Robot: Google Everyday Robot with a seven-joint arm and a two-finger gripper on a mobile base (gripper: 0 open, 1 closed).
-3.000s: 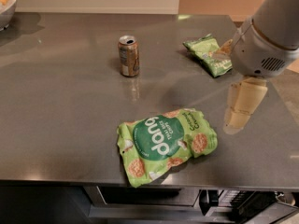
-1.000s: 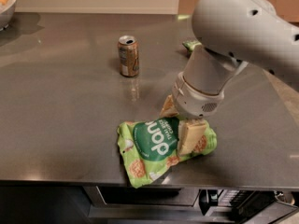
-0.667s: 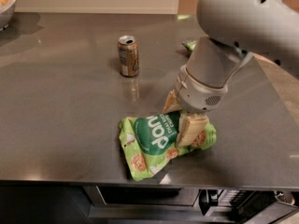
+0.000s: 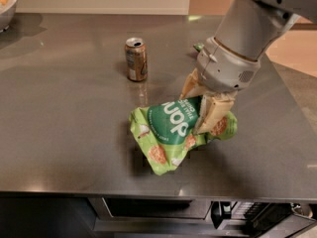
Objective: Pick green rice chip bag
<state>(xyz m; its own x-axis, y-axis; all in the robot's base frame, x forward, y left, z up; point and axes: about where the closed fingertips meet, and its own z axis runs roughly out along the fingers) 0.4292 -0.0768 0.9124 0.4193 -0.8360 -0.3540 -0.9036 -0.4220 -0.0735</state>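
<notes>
The green rice chip bag (image 4: pixel 171 130), light green with a dark-green "dang" circle and tan chip pictures, hangs tilted and crumpled just above the steel counter (image 4: pixel 64 118). My gripper (image 4: pixel 202 107) comes down from the upper right and is shut on the bag's right end, with one cream finger (image 4: pixel 213 114) in front of the bag and the other (image 4: pixel 190 86) behind it. The bag's lower left corner droops toward the counter and its shadow lies beneath it. The arm's grey wrist (image 4: pixel 233 58) hides the counter behind it.
A brown drink can (image 4: pixel 136 59) stands upright at the back, left of the arm. A bowl (image 4: pixel 7 4) sits at the far left corner. A small green scrap of another bag (image 4: pixel 198 47) peeks out behind the wrist. The counter's front edge runs just below the bag.
The gripper moved from the right onto the bag, closed on its right end, and has lifted and tilted the bag off the counter, drawing it up and to the right.
</notes>
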